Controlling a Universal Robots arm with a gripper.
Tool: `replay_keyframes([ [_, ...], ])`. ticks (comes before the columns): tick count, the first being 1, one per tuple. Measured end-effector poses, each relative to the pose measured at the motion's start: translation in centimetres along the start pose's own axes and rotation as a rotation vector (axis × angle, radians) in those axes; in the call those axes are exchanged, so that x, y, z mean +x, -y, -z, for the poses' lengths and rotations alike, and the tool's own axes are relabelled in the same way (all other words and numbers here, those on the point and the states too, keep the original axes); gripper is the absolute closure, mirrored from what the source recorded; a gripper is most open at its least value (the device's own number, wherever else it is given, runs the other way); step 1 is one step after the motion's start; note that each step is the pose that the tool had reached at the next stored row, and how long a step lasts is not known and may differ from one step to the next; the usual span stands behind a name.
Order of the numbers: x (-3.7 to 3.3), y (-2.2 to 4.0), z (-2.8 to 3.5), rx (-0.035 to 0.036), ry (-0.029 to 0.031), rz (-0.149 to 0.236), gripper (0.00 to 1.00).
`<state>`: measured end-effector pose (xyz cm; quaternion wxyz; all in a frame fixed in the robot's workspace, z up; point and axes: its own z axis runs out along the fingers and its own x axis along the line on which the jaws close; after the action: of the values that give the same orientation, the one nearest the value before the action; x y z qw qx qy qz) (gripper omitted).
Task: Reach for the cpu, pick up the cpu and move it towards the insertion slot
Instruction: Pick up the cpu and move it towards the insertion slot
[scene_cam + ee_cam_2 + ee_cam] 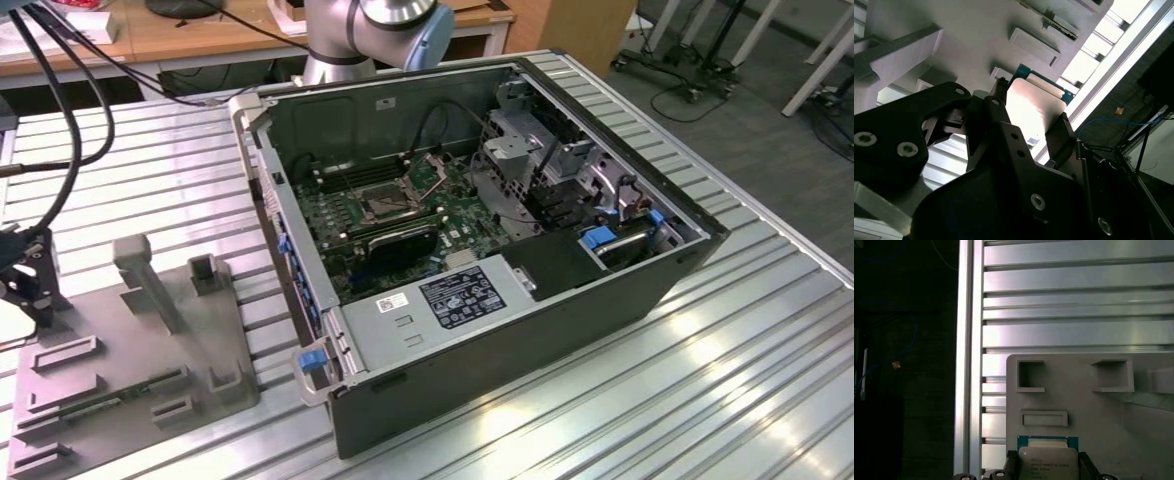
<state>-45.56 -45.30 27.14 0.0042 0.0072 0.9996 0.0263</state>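
Two dark fingers [1012, 466] of the gripper [1048, 469] press against opposite edges of the cpu [1048, 460], so we read the gripper as clamped on the chip, whose silvery top with its thin green rim shows in both wrist views. We see the cpu held between the fingertips directly over the grey plastic fixture [1079, 410], close to that fixture's corner. Whether it is lifted clear of the fixture or resting on it we cannot tell. Just beyond the gripper's tips lie a shallow rectangular recess [1044, 418] and two square pockets [1030, 375] moulded into the fixture, and past them the ribbed aluminium table [1079, 305]. In the exterior view the insertion slot [384, 205] sits well apart from the gripper, on the green motherboard [327, 225] inside the open computer case [561, 300], with the fixture lying between gripper and case.
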Motion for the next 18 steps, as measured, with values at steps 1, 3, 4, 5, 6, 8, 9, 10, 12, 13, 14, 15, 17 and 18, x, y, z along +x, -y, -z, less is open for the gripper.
replay_keyframes([
  [1, 0.0, 0.0, 0.05, 0.0003, -0.0004, 0.0, 0.45],
  [3, 0.0, -0.01, 0.22, 0.0002, -0.0003, 0.0, 0.45],
  [4, 0.0, -0.02, 0.34, 0.0001, -0.0001, 0.0, 0.45],
  [5, 0.0, -0.03, 0.49, 0.0001, -0.0002, 0.0, 0.45],
  [6, -0.01, -0.03, 0.65, 0.0001, -0.0001, 0.0, 0.45],
  [8, -0.01, -0.05, 0.96, 0.0, 0.0, 0.0, 0.45],
  [9, -0.01, -0.06, 1.12, 0.0001, -0.0001, 0.0, 0.45],
  [10, -0.01, -0.07, 1.29, 0.0001, 0.0, 0.0, 0.45],
  [12, -0.01, -0.08, 1.63, 0.0001, -0.0001, 0.0, 0.45],
  [13, -0.01, -0.1, 1.82, 0.0001, -0.0001, 0.0, 0.45],
  [14, -0.02, -0.1, 2.01, 0.0001, -0.0002, 0.0, 0.45],
  [15, -0.02, -0.11, 2.19, 0.0, -0.0001, 0.0, 0.45],
  [17, -0.02, -0.14, 2.59, 0.0, -0.0001, 0.0, 0.45],
  [18, -0.02, -0.15, 2.78, 0.0, 0.0, 0.0, 0.45],
])
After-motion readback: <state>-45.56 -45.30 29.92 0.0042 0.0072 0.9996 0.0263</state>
